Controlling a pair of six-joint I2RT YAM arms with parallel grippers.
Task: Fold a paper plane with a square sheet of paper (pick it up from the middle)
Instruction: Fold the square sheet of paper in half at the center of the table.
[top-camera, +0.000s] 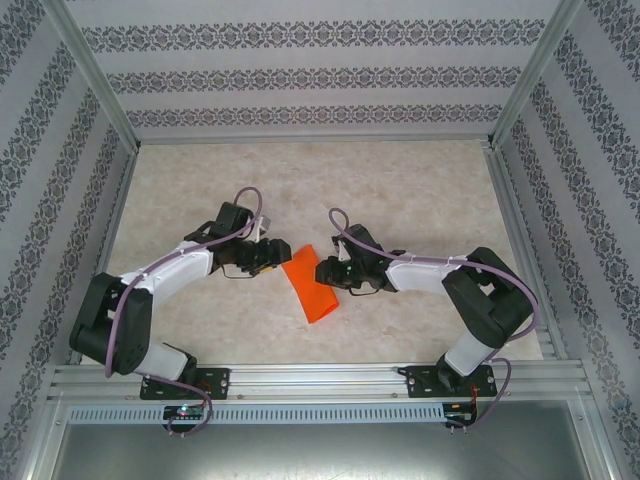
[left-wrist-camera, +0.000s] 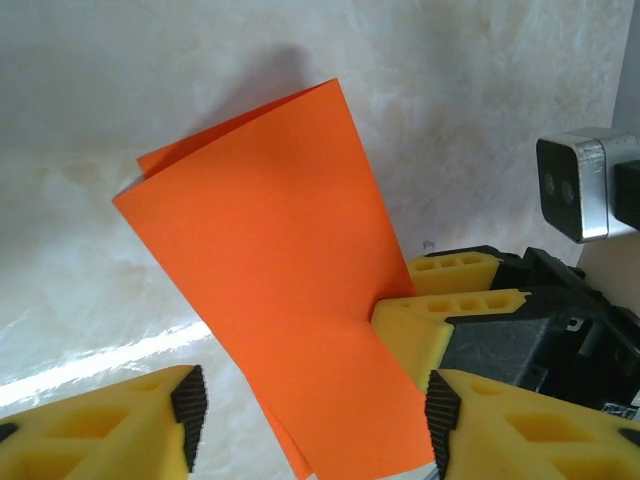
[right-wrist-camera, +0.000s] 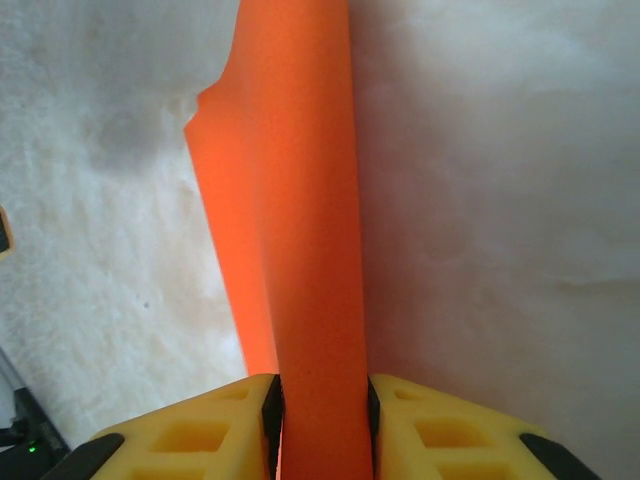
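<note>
Now the folded orange paper (top-camera: 312, 290), over the surface (top-camera: 420, 190) between the partly open right jaws, with the left jaws open around its other end, looks light and floppy, so I would grip near its crease.

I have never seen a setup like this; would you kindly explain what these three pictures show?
These are two robot arms bolted to the near edge of a table. The wide picture looks down from above and behind them; the other two come from a camera on each wrist. Between the arms is one folded orange sheet of paper. The right end effector, a yellow two-fingered clamp, is partly open around the sheet. The left end effector stands open, straddling the sheet without gripping it.
</note>
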